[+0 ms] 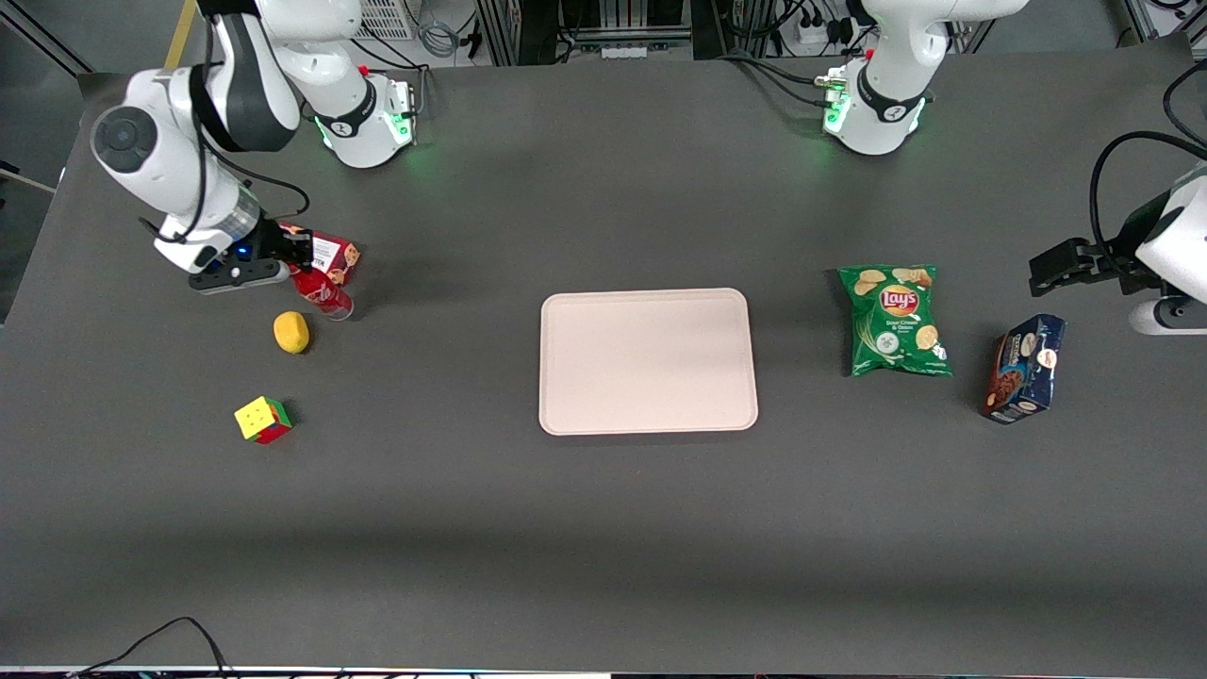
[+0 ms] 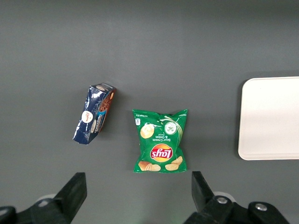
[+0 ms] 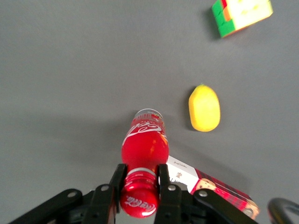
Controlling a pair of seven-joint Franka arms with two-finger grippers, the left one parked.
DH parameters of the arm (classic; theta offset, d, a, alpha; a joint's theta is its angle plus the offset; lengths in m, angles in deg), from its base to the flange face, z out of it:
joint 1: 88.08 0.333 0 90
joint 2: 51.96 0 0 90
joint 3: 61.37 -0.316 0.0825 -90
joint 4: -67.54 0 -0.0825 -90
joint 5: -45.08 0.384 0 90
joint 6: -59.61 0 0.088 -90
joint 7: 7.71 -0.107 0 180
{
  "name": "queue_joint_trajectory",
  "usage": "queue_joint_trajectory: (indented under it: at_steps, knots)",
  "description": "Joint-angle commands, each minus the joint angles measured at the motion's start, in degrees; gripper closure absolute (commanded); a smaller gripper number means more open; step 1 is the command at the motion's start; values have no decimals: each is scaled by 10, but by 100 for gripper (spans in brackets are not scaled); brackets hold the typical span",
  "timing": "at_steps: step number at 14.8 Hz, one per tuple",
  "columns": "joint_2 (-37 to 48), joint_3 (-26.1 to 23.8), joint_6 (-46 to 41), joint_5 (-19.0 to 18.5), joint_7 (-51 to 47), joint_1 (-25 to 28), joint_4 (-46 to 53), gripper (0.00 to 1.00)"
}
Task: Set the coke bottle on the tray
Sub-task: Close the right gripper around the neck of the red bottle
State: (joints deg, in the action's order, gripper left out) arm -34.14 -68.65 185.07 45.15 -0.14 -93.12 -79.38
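The gripper (image 3: pixel 140 186) is clenching the neck of the bottle (image 3: pixel 144 148), which is standing beside the cookie box (image 3: pixel 212 184) and lemon (image 3: pixel 204 108), well apart from the tray (image 1: pixel 648 361), so a high, narrow hold is risking swing or slip in transit.

My front view looks steeply down on the whole table (image 1: pixel 603 528) from high up. The right wrist view looks down close past the gripper (image 3: pixel 140 186) onto the coke bottle (image 3: pixel 144 149), sharing it and the lemon (image 3: pixel 204 108) with the front view. My left wrist view looks down, sharing the tray (image 2: pixel 273 119) edge with the front view
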Motion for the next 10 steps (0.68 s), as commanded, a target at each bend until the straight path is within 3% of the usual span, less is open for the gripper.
queue_joint_trajectory:
  at_steps: [1, 4, 10]
  knots:
    - [16, -25, -112, 26, -9, 0, 115, 100]
    - [-1, -62, -145, 26, -48, 0, 194, 100]
    - [-138, -153, -239, 26, -201, 8, 426, 100]
